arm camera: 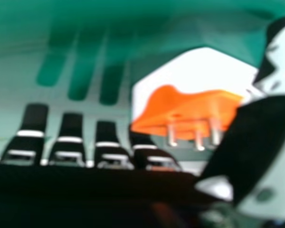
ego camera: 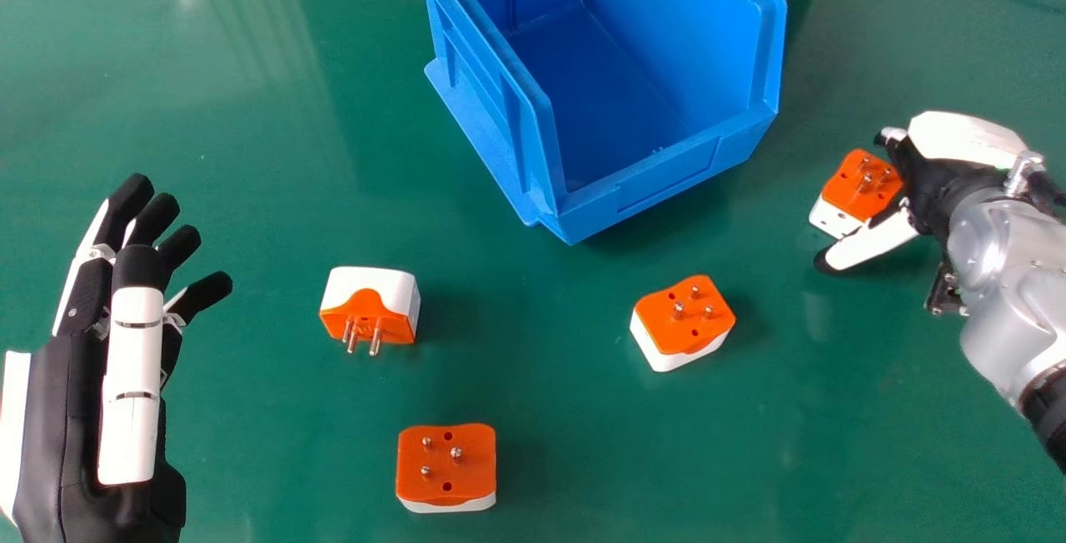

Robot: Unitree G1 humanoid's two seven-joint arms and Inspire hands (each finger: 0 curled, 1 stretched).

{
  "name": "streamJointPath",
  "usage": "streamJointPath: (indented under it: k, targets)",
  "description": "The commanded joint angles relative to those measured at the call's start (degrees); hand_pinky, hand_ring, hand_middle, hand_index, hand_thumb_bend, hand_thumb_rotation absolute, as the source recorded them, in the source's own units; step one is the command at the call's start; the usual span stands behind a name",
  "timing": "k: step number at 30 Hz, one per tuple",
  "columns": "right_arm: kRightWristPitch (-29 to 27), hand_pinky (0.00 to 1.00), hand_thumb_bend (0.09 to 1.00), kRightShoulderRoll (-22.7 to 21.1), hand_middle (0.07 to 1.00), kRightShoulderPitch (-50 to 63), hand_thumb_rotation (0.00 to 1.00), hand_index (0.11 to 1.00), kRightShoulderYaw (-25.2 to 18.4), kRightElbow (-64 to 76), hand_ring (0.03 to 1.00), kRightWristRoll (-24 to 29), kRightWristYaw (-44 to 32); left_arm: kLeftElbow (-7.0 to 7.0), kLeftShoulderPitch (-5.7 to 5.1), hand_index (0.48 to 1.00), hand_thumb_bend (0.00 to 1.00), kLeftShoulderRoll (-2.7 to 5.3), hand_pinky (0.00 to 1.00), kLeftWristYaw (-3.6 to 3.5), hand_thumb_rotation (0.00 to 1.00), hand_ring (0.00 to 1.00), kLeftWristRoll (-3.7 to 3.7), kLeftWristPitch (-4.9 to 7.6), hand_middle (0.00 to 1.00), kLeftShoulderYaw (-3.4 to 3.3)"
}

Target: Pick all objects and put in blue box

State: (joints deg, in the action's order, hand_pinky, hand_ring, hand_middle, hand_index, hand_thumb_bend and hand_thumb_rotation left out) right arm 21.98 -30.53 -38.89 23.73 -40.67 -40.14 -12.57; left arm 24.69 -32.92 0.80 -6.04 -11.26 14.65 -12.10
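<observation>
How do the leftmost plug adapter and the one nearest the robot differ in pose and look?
Pose: the leftmost adapter lies on its side, pins toward the robot; the nearest adapter sits orange face up, pins upward.
Look from above: the leftmost adapter shows a broad white side; the nearest adapter shows mostly orange, with a thin white edge.
Shared: orange and white, metal pins, on the green table, outside the blue box.

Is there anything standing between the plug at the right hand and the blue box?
Nothing visible: only green table separates that plug by the right hand from the blue box. The three other plugs lie off that line. The box's own wall will probably need clearing.
</observation>
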Motion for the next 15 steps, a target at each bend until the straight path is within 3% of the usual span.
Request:
streamJointPath:
  k: [1, 5, 10, 15]
  targets:
    - [0.1, 0.75, 0.618, 0.0, 0.888, -2.0, 0.37, 0.892, -1.4, 0.4, 0.848, 0.6, 1.3, 1.69, -0.46, 0.889, 0.61, 0.05, 0.78, 0.01, 0.81, 0.89, -0.51, 0.59, 0.91, 0.1]
    - [-0.3, 0.64, 0.619, 0.3, 0.813, -2.1, 0.34, 0.868, -2.0, -0.2, 0.754, 1.2, 2.0, 1.87, -0.48, 0.89, 0.59, 0.36, 0.81, 0.27, 0.79, 0.9, -0.2, 0.45, 0.91, 0.31]
    - [0.1, 0.56, 0.617, 1.3, 0.752, -3.1, 0.34, 0.837, -2.1, -2.1, 0.687, 1.7, 2.8, 1.77, -0.21, 0.905, 0.55, 0.63, 0.85, 0.47, 0.81, 0.91, -0.23, 0.55, 0.93, 0.57]
    - [-2.9, 0.51, 0.61, 1.6, 0.706, -2.8, 0.34, 0.801, -2.4, -3.2, 0.639, 2.0, 6.6, 1.95, -0.13, 0.914, 0.52, 0.55, 0.87, 0.65, 0.82, 0.92, -0.1, 0.3, 0.93, 0.58]
